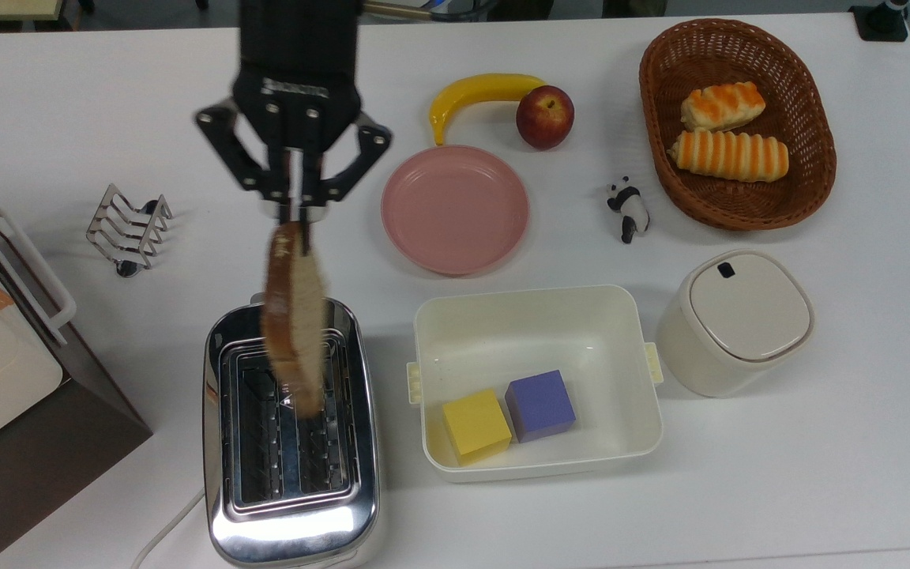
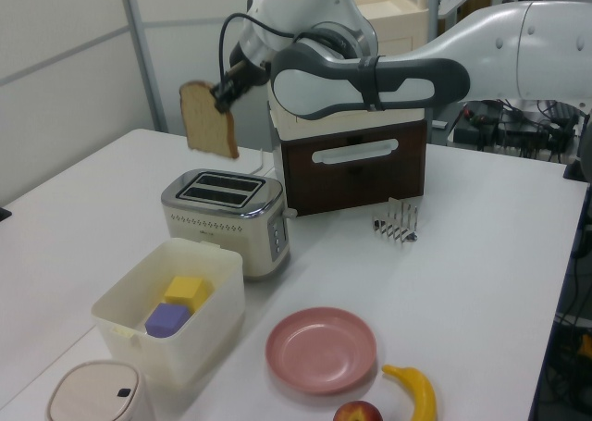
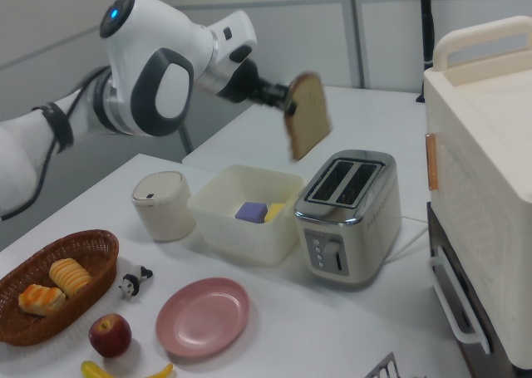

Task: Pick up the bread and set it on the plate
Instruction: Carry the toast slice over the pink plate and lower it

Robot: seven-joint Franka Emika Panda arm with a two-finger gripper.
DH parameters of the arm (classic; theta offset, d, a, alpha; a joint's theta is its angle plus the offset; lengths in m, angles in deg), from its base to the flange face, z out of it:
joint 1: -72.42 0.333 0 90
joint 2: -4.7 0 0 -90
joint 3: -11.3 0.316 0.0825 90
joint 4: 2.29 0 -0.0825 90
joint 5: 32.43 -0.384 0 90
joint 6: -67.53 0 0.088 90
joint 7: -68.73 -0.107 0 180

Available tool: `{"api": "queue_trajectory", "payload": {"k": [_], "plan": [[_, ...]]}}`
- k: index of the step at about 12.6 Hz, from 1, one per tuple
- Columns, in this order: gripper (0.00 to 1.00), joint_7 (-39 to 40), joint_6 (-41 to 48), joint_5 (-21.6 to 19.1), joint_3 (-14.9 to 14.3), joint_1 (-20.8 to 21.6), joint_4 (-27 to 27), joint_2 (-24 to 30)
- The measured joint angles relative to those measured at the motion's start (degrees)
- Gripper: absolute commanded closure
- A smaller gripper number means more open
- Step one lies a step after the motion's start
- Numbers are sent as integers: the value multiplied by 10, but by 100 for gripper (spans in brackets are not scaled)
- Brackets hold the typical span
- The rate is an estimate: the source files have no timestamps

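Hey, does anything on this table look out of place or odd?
Nothing is spilled or damaged. A small panda figurine lies on its side among the food items, between the plate and the basket.

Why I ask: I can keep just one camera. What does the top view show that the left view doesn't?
Top view: the wicker basket holding two striped rolls, and the panda figure.
Left view: the air gap, with the bread hanging clear above the toaster, plus the white arm.
Both: the gripper shut on the bread, the bare plate, the tub, banana and apple.
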Motion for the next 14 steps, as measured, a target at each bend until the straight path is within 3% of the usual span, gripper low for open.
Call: {"api": "queue_trajectory", "payload": {"k": [3,5,9,14], "plan": [[100,28,160,-54,2,18,0,11],[100,116,304,-105,2,20,0,32],[100,259,532,-123,10,20,-3,49],[98,315,579,-125,28,34,-29,18]]}}
